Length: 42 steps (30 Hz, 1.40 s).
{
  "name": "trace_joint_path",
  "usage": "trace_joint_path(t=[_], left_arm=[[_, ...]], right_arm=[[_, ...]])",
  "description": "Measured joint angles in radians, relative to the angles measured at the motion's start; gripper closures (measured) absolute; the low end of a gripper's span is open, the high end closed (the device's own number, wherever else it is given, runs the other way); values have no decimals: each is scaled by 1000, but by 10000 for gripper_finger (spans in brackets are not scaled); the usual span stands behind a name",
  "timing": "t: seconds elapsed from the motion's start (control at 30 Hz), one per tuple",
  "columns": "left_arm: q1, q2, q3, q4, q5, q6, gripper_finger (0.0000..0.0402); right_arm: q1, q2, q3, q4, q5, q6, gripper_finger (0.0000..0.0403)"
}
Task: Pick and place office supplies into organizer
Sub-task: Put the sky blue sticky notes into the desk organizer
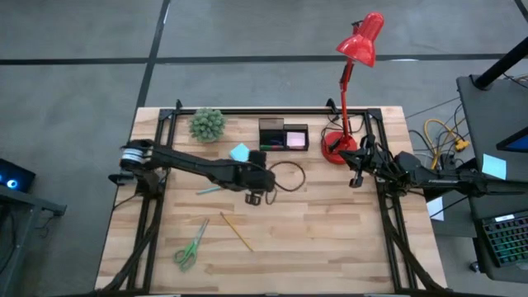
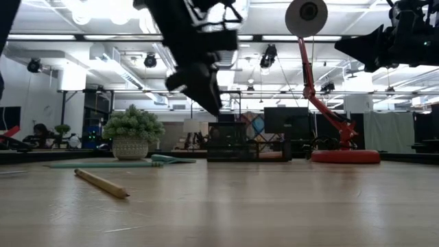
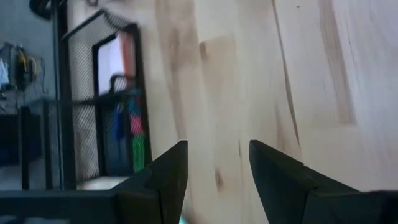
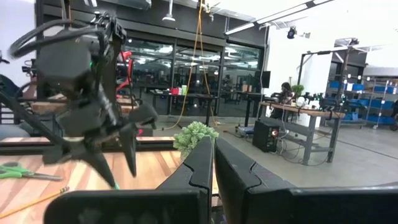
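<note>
Left pincer hangs above mid-counter, just in front of the organizer, fingers spread with nothing between them; the left wrist view shows bare wood in the gap. Right pincer waits at the right edge of the counter beside the red lamp, fingers pressed together, empty.

Organizer stands at the back of the counter, already holding a pink sticky pad and small coloured pieces.

Still loose: light-blue sticky note just beside the left arm; teal pen under the forearm; yellow pencil and green-handled scissors nearer the front.

Handling, as judged:
- Sticky note: thin, light, floppy. Lies flat, so hard to get under; pinch at an edge or raised corner.
- Pen, pencil: light, stiff, apt to roll. Grip across the barrel near the middle.
- Scissors: heaviest item, rigid, smooth blades. Take near the pivot or the handles.
</note>
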Motion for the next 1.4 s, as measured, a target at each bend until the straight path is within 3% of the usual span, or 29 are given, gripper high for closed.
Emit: trace_joint_path(t=[0.3, 0.63, 0.93, 1.4], left_arm=[[2, -221, -241, -2, 0, -66, 244], [23, -308, -475, 12, -64, 44, 244], [85, -256, -530, 170, -67, 332, 244], [236, -180, -534, 234, -52, 499, 244]], right_arm=[[0, 0, 0, 1, 0, 7, 394], [0, 0, 0, 1, 0, 8, 394], [0, 0, 0, 1, 0, 16, 394], [0, 0, 0, 1, 0, 26, 394]])
